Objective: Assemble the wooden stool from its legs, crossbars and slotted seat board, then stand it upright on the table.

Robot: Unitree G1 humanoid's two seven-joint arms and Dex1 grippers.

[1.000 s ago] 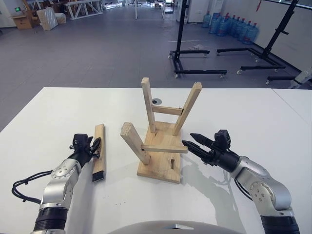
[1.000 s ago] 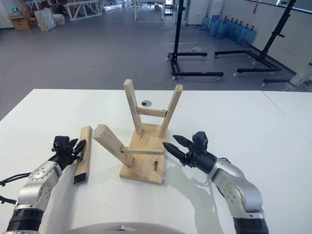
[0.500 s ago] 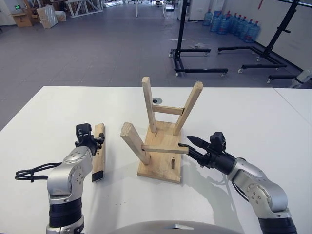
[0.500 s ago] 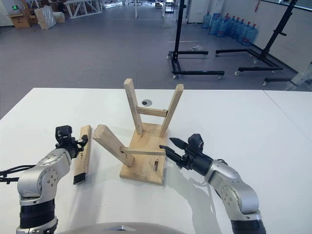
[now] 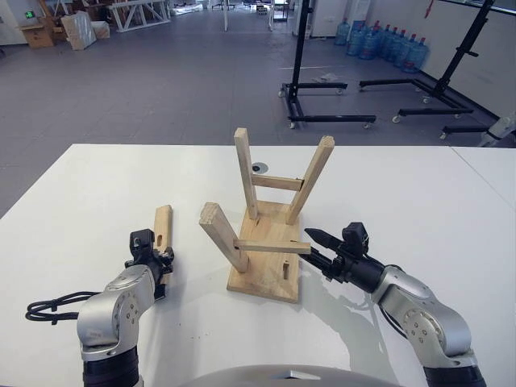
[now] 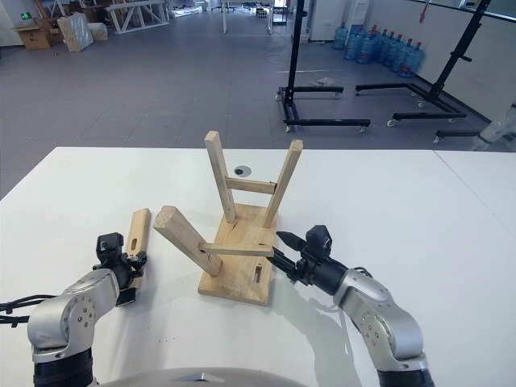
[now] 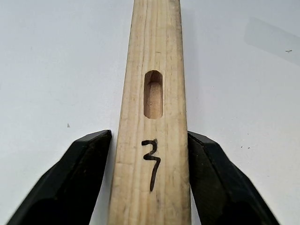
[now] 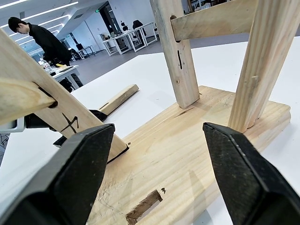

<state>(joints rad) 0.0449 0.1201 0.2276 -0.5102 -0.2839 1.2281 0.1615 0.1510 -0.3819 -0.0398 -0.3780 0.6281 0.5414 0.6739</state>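
- The left gripper (image 5: 151, 251) sits over the near end of the loose leg (image 5: 162, 226), which lies flat on the bench (image 5: 419, 193) to the left of the seat board (image 5: 260, 278). Its fingers (image 7: 79, 178) are released, one down each side of the leg and not yet clenched.
- To pick it up well, close squarely on the two long sides and lift level so the leg does not swing. Keep track of the mortise (image 7: 153, 93) — it faces up now.
- The right gripper (image 5: 314, 246) hovers just beside the board's right edge, near the free end of the front crossbar (image 5: 270, 247). Its fingers are spread wide and hold nothing, so it looks well placed to steady the board.
- The leg probably belongs in the empty slot (image 8: 143, 207) at the board's near right corner, with its mortise taking that crossbar end — both joints need lining up together.
- There are four legs: the far-left leg (image 5: 245, 173) and far-right leg (image 5: 313, 177) upright, the tilted leg (image 5: 222, 234) at near left, and the loose one.
- There are two crossbars, with the rear crossbar (image 5: 276, 183) joining the upright pair.
- There is one seat board.
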